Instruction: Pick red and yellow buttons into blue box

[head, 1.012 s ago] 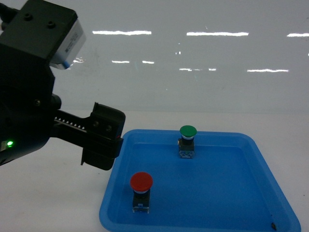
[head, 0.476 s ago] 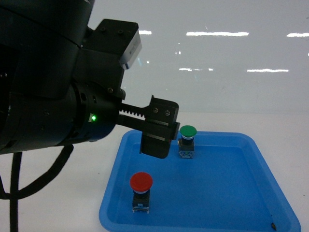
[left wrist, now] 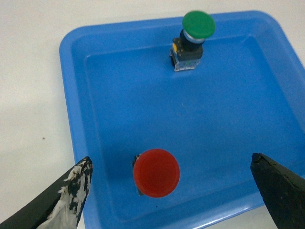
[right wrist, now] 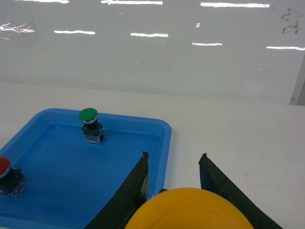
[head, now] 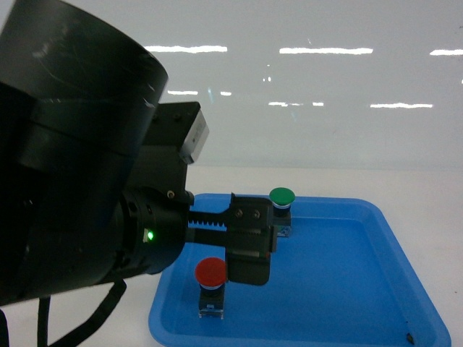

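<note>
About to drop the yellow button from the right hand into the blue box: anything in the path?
Nothing visible blocks it. The right hand holds the yellow button by the blue box's right rim. The box floor nearest it looks bare; the green button and red button stand further left.

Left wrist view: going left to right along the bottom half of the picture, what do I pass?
Left black finger with worn white patches → raised left rim of the blue plastic tray → round red cap of the push-button switch → bare blue tray floor → right black finger.
</note>
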